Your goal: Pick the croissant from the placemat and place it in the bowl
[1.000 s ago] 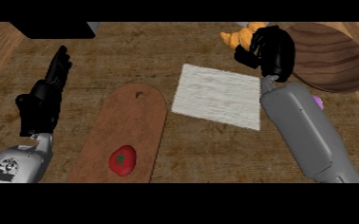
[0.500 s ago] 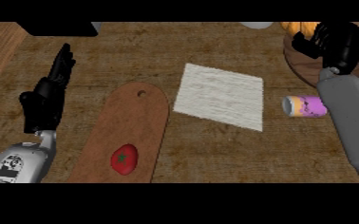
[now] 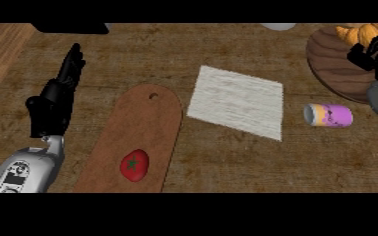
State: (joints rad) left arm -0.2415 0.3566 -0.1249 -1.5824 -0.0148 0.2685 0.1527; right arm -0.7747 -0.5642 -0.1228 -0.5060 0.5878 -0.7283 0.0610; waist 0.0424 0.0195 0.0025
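Observation:
The golden croissant (image 3: 353,33) is held in my right hand over the brown wooden bowl (image 3: 332,67) at the view's upper right, near the bowl's far rim. My right hand (image 3: 365,56) shows only partly at the right edge, over the bowl and just on the near side of the croissant, with its fingers still holding it. The pale woven placemat (image 3: 238,101) lies bare at the middle of the counter. My left hand (image 3: 56,99) rests open at the left, fingers up.
A long brown cutting board (image 3: 144,125) lies left of the placemat with a red tomato (image 3: 134,165) on its near end. A purple can (image 3: 328,115) lies on its side between placemat and bowl. A dark object (image 3: 70,27) sits at the far left.
My right hand has drawn back toward the right edge and nearer to me. The croissant, held at the bowl's far side before, is still held by the hand, over the bowl.

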